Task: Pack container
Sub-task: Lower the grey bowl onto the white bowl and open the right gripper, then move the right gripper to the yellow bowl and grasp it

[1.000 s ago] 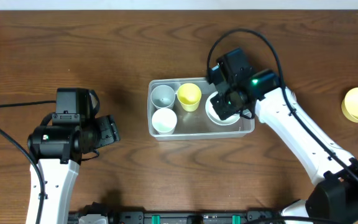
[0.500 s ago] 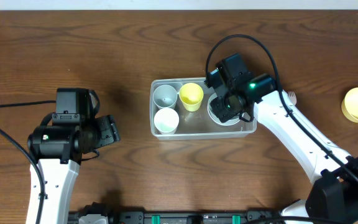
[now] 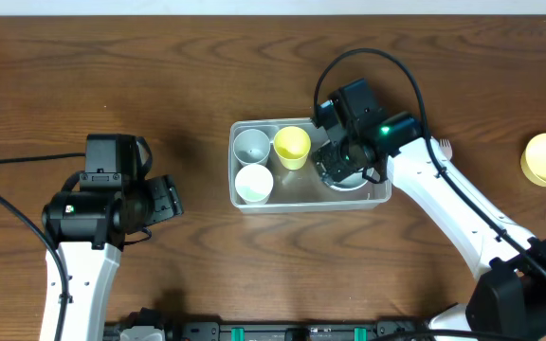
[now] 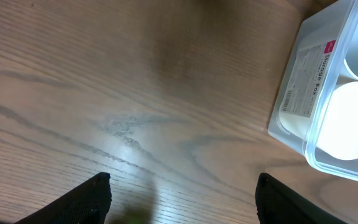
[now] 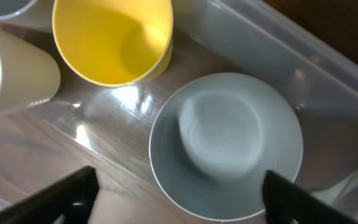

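Now my right pincer [image 3: 340, 168] hangs spread over the grey bowl [image 5: 225, 162], lying free in the container [image 3: 301, 193] at frame centre, its right end since cups [image 3: 291, 145] fill the left. My left pincer [image 4: 182, 196] gapes empty over the counter [image 4: 104, 93].

Container [image 3: 301, 193] is logged clear (white label [image 4: 306, 84], red mark). Yellow cup [image 3: 291, 144], grey cup [image 3: 249, 145], white cup [image 3: 252, 183], pale grey bowl [image 5: 229, 146] are seen. Table [image 3: 159, 57]: brown wood grain.
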`<state>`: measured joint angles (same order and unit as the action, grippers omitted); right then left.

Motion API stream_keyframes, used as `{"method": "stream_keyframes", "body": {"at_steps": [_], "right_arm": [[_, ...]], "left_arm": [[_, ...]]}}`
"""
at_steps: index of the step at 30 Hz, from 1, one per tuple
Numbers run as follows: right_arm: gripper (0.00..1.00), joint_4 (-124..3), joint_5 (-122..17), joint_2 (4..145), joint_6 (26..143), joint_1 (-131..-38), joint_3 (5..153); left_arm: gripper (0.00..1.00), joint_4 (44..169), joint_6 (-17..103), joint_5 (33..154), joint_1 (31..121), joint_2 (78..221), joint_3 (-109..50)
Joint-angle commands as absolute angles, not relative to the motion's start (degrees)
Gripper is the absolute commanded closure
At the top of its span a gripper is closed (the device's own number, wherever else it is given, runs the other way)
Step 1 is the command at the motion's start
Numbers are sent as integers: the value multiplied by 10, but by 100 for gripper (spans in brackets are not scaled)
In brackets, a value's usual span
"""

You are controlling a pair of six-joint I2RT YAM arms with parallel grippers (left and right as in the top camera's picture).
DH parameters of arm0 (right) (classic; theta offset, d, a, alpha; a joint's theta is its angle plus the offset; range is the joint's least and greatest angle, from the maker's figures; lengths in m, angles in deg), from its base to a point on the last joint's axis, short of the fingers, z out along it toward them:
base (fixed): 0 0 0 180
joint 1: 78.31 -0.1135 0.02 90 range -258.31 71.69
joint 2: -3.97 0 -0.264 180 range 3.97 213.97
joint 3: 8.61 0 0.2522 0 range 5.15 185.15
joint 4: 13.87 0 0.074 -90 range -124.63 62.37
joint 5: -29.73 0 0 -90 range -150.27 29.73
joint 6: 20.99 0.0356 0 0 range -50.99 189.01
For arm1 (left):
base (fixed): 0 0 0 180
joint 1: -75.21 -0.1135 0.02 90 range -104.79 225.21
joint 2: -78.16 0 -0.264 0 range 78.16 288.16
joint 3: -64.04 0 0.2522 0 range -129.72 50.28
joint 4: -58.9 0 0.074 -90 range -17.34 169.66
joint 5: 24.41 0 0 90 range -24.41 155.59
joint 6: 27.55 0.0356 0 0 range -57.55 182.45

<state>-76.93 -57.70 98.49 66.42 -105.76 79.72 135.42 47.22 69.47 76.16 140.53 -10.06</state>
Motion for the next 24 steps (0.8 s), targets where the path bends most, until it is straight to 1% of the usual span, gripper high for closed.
{"method": "stream_keyframes", "body": {"at_steps": [1,2,3,5,7,11,12,13,15,17,20,24], "right_arm": [[7,-773,-614,955,708,-1041,850],[3,-780,-643,945,736,-1030,871],[1,-790,-673,934,768,-1014,893],[1,-810,-700,914,804,-969,938],[1,-822,-699,899,814,-914,969],[1,-835,-681,885,817,-768,994],[2,-838,-674,886,816,-735,994],[7,-841,-672,891,816,-696,991],[13,-842,-671,905,812,-628,986],[14,-842,-669,926,799,-578,983],[12,-841,-664,970,796,-528,981],[9,-837,-660,1040,781,-496,981]], "left_arm": [[25,1356,469,686,759,1406,-99],[25,1356,469,686,759,1406,-99],[25,1356,469,686,759,1406,-99],[25,1356,469,686,759,1406,-99],[25,1356,469,686,759,1406,-99],[25,1356,469,686,759,1406,-99],[25,1356,469,686,759,1406,-99],[25,1356,469,686,759,1406,-99],[25,1356,469,686,759,1406,-99],[25,1356,469,686,759,1406,-99],[25,1356,469,686,759,1406,-99],[25,1356,469,686,759,1406,-99]]}}
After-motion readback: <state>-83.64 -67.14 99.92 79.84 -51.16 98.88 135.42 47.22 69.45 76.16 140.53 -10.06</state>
